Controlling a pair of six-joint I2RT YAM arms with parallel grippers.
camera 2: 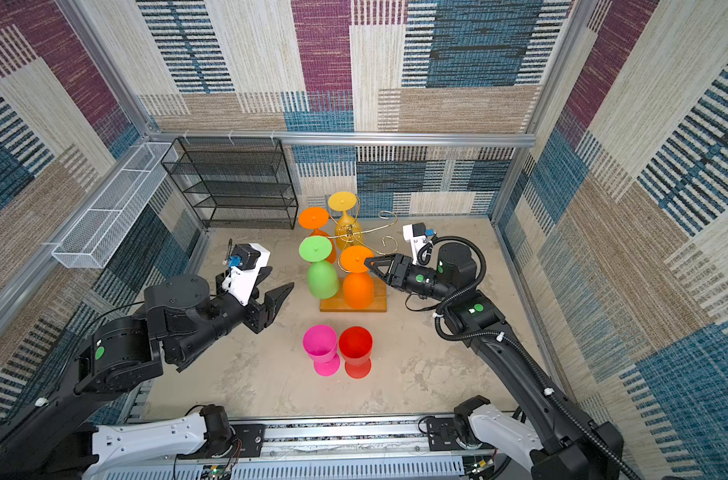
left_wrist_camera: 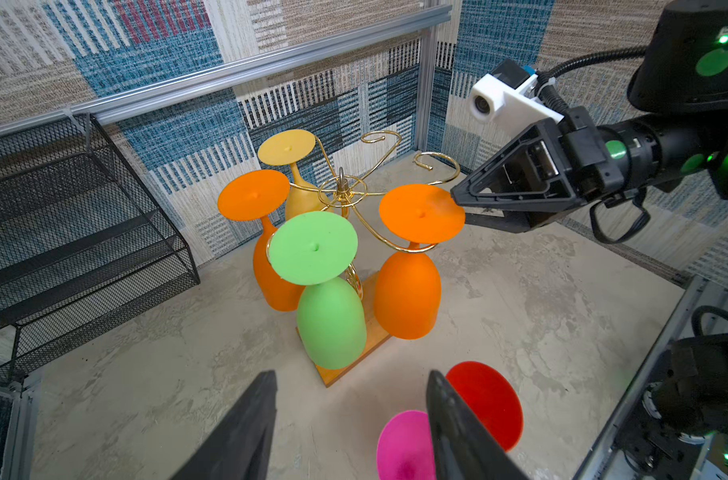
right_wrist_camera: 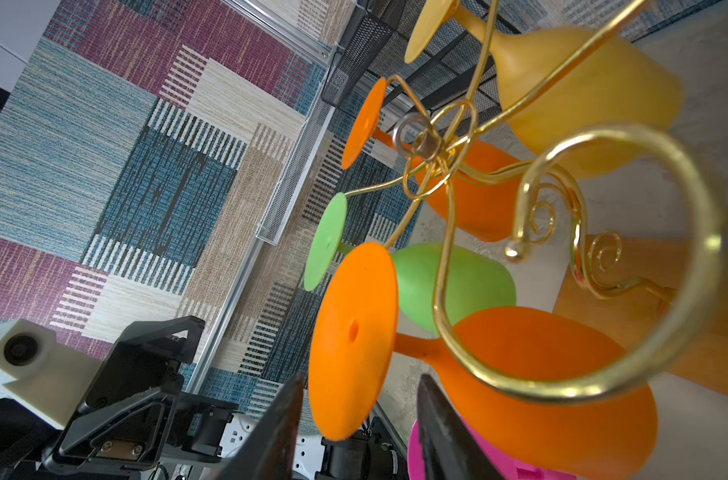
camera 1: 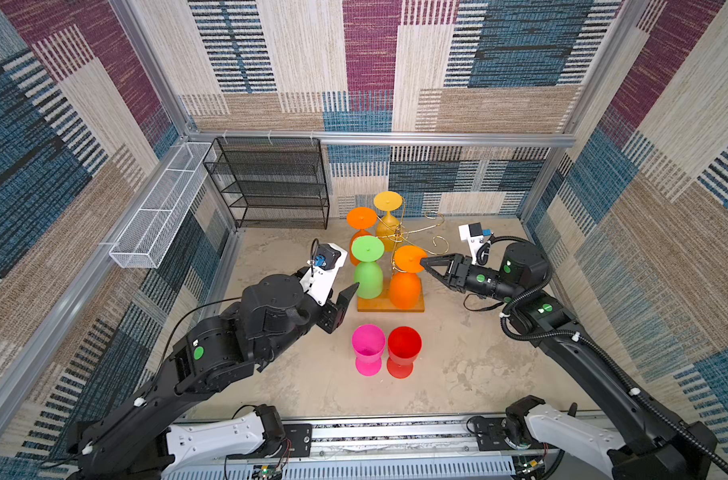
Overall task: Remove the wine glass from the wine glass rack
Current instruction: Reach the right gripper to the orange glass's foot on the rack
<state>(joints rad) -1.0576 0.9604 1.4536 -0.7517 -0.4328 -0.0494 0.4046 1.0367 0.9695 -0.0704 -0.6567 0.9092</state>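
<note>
Orange glass foot [right_wrist_camera: 354,332] between parted right jaws.

My left arm [camera 1: 212,345] reaches in from near left; left pincer [camera 2: 281,279] raised, jaws wide apart. My right arm [camera 1: 595,357] stretches leftward, wrist level; right pincer [camera 1: 423,262] jaws narrowly apart.

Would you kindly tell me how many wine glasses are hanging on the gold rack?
4. On the rack: yellow glass at the back, rear orange glass beside it, green glass front left, front orange glass at the right gripper. None appears hidden.
</note>
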